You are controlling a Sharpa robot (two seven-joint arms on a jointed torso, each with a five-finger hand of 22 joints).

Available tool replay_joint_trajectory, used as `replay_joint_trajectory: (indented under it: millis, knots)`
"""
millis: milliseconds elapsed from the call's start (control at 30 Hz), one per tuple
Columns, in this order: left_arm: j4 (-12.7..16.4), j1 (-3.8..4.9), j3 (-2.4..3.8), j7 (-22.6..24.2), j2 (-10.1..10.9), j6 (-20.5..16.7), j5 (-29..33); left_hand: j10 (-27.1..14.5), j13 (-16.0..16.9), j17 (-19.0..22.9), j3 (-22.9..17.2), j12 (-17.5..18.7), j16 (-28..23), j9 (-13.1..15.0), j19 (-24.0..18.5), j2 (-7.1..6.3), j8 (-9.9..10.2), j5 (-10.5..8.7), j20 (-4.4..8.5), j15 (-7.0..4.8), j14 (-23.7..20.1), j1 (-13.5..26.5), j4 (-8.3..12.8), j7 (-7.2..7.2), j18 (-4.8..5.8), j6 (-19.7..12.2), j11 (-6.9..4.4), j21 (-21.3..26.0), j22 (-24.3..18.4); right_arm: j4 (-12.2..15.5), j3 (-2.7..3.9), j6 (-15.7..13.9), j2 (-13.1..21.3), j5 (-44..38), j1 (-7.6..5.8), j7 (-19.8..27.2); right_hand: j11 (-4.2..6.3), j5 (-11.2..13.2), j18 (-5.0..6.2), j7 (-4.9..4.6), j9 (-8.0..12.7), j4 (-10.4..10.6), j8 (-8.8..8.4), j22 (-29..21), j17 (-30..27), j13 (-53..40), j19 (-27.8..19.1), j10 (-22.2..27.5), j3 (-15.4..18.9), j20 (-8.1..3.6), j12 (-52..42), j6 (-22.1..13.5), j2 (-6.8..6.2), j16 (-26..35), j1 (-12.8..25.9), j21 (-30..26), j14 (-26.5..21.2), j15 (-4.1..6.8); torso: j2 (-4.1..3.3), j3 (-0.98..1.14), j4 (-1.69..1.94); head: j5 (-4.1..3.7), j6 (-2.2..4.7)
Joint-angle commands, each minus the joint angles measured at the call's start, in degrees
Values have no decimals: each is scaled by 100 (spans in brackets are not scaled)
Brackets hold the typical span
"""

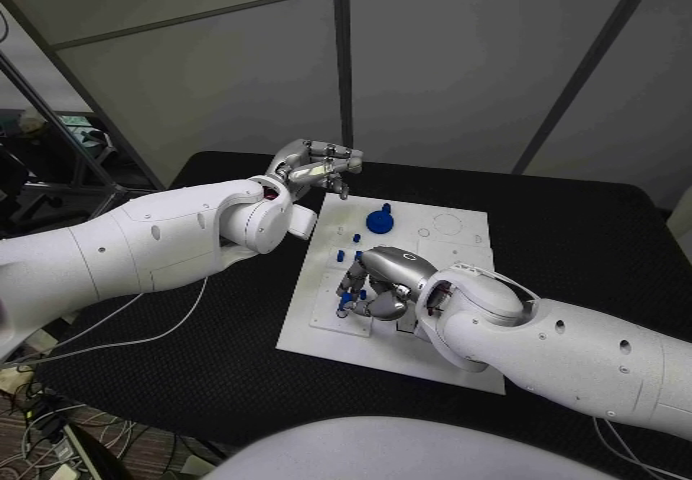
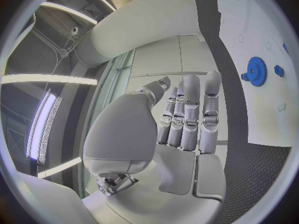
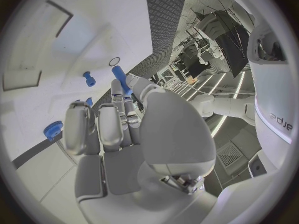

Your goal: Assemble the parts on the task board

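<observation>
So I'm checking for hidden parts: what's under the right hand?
The right hand hovers over the task board. Small blue parts peek out by its fingers; whatever lies beneath the palm is covered.

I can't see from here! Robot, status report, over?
Left hand empty, raised beside task board. Right hand pinches blue peg over board. Blue gear clear of both.

A black table (image 1: pixel 577 240) stands before grey wall panels (image 1: pixel 433 70), with white cables (image 1: pixel 144 335) trailing over its left edge and a tangle of cords (image 1: pixel 58 430) on the floor.
</observation>
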State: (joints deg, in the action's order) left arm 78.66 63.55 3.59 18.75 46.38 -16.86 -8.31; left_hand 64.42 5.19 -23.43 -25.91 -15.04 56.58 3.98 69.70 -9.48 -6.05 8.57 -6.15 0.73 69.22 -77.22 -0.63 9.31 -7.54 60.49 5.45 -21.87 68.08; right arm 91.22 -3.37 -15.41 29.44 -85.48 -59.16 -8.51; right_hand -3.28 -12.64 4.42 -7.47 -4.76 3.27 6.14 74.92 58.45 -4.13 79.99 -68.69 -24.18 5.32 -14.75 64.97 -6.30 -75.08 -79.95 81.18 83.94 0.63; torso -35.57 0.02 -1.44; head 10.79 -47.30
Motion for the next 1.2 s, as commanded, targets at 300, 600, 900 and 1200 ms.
replay_joint_trajectory:
  millis: [300, 600, 900, 1200]
  knots:
    - [-10, 10, 5, 12, -6, 80, 15, -45, 8, 9, 34, -43, -41, -8, -7, 81, 22, -20, -27, 6, -44, 2, -3, 21, -286, -20, -5, 26, -12, -85, -16, 235, -78, -125, 11, 30, -4, -28, -98, 0, -5, 21, 8, 108, -4, 2, 11, -24, -24, -8, 27, 24, 68, -12, -23, 2, 109, 48, 0, -3, 1, 55, -42]
    - [-6, 10, 5, 11, 4, 82, 15, -45, 8, 9, 34, -43, -41, -8, -7, 81, 22, -20, -27, 6, -44, 2, -3, 21, -286, -20, -5, 26, -12, -131, -29, 332, -122, -161, 17, -10, -7, -36, -96, -3, -5, 21, 5, 98, -12, 2, 3, -24, -25, -8, 34, 21, 71, -9, -22, -4, 108, 47, -7, -5, 1, 78, -67]
    - [-8, 10, 5, 10, 5, 85, 15, -45, 8, 9, 34, -43, -41, -8, -7, 81, 22, -20, -27, 6, -44, 2, -3, 21, -286, -20, -5, 26, -12, -182, -41, 447, -146, -267, 20, -104, -10, -47, -93, -7, -3, 20, -1, 88, -33, 3, -6, -22, -24, -8, 44, 14, 71, 0, -19, -10, 104, 45, 1, -2, 2, 93, -73]
    - [-9, 10, 4, 6, 13, 87, 15, -45, 8, 9, 34, -43, -41, -8, -7, 81, 22, -20, -27, 6, -44, 2, -3, 21, -286, -20, -5, 26, -12, -194, -168, 429, -196, -582, 22, -285, -26, -59, -89, -23, 6, 25, -28, 69, -47, 10, -24, 5, -15, -3, 89, -24, 58, 5, 5, -22, 101, 34, -2, -2, -8, 115, -75]
